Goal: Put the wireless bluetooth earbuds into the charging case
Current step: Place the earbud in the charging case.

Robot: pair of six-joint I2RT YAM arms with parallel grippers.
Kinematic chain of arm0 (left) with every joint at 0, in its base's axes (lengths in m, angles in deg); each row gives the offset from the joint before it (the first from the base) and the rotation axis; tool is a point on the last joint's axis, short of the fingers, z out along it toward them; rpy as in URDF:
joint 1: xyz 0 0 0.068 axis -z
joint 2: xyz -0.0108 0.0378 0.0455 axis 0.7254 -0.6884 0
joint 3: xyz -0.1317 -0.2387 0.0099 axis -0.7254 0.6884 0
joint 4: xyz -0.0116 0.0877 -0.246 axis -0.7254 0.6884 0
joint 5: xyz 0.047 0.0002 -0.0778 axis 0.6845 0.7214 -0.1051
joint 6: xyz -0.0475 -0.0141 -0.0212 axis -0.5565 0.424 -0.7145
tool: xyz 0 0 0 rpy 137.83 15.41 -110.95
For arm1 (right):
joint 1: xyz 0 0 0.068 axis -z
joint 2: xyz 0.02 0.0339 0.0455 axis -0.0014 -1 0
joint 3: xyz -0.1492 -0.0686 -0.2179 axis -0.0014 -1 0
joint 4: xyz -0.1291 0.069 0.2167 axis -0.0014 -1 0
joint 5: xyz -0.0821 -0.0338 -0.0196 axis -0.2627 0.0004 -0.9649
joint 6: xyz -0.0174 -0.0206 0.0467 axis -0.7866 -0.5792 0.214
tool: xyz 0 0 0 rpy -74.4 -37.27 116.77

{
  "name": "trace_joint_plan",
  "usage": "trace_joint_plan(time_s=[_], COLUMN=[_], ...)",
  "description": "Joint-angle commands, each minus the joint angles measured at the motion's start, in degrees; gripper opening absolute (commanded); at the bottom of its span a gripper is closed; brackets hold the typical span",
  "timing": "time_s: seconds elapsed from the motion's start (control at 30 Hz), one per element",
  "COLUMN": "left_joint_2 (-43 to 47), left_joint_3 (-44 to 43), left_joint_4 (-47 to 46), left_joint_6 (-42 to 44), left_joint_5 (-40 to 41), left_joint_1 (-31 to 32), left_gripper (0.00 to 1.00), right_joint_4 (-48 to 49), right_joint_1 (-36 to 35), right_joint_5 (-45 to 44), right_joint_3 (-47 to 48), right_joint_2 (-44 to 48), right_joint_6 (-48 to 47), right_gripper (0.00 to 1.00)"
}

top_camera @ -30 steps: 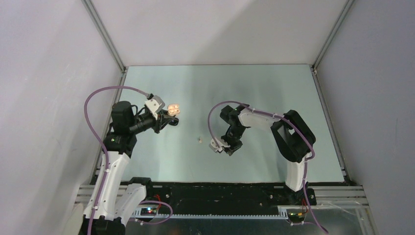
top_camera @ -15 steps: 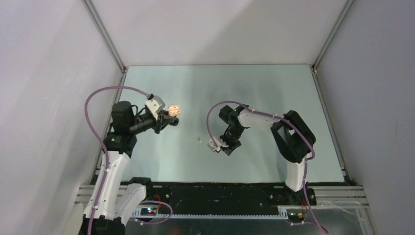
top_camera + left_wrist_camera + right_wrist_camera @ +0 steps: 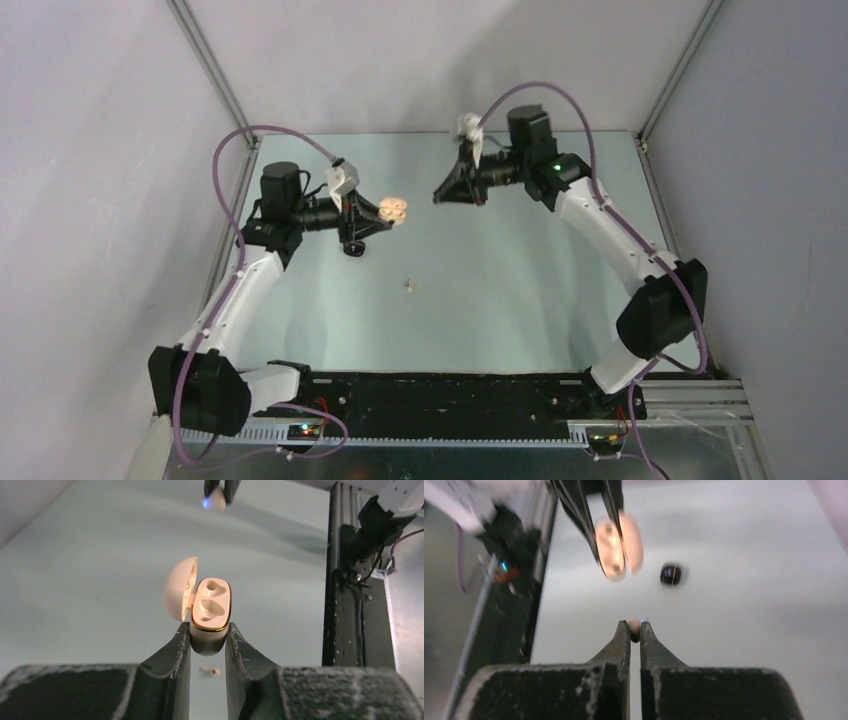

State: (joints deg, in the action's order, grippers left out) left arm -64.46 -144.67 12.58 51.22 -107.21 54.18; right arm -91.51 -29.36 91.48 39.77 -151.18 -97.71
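Above the left half of the worktop (image 3: 520, 320), nearer its far edge than its near edge, the left claw (image 3: 208, 632) holds the charging case (image 3: 210, 607) up in the air. Its two dark fingers (image 3: 177, 650) squeeze the bottom part of the case from both sides, so this claw is closed tight on the case. The case is open. Its round lid (image 3: 179, 595) is swung out to one side, and the open face looks away from the claw. Inside are two little holes, one above the other, and both are empty. A thin gold ring runs round the open face. The right claw (image 3: 634, 628) is up in the air too, just to the right of the case, and it points at the case. The two do not touch. This claw is pinched shut on the first earbud (image 3: 634, 626), a tiny pale bean that pokes out at the very tip of its fingers. In the left wrist view this bud looks pale with a small blue glow at its edge. The second earbud (image 3: 408, 286) lies alone down on the worktop, near the middle and a bit closer to the near edge, well apart from both claws. In the right wrist view the case is blurry, but its holes can still be made out there.
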Motion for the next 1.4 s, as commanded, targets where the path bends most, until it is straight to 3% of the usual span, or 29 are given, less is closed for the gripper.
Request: trace_joint_plan(time_s=[0.0, 0.03, 0.13, 0.33, 0.57, 0.77, 1.37], left_joint_2=[-1.9, -1.9, -4.2, -3.3, -0.4, 2.1, 3.9], left_joint_3=[-0.5, 1.1, 2.6, 5.6, 8.2, 5.7, 1.9], left_joint_4=[-21.8, -37.3, -54.3, -63.0, -67.1, -65.0, -59.7], left_joint_6=[-17.1, -32.6, -46.4, -48.6, -52.6, -54.4, -52.8], left_joint_5=[-1.1, 0.6, 3.6, 2.2, 3.9, 7.3, 12.7], left_joint_1=[1.3, 1.1, 1.1, 3.0, 4.3, 4.2, 2.9], left_gripper=[0.00, 0.00, 0.00, 0.00, 0.00, 0.00, 0.00], right_joint_4=[41.3, 51.9, 56.0, 52.5, 63.8, 67.5, 66.3], right_joint_1=[0.9, 0.8, -1.0, -4.3, -7.6, -9.6, -11.4], right_joint_5=[6.8, 5.1, -1.2, -6.4, -8.2, -13.1, -19.6], right_joint_3=[-2.8, -3.5, -0.1, 8.2, 3.4, 2.1, -1.3], right_joint_2=[4.5, 4.6, 3.2, 0.5, 0.6, 0.6, 2.5], right_joint_6=[59.8, 63.8, 71.4, 76.3, 78.1, 79.3, 76.4], right_gripper=[0.00, 0.00, 0.00, 0.00, 0.00, 0.00, 0.00])
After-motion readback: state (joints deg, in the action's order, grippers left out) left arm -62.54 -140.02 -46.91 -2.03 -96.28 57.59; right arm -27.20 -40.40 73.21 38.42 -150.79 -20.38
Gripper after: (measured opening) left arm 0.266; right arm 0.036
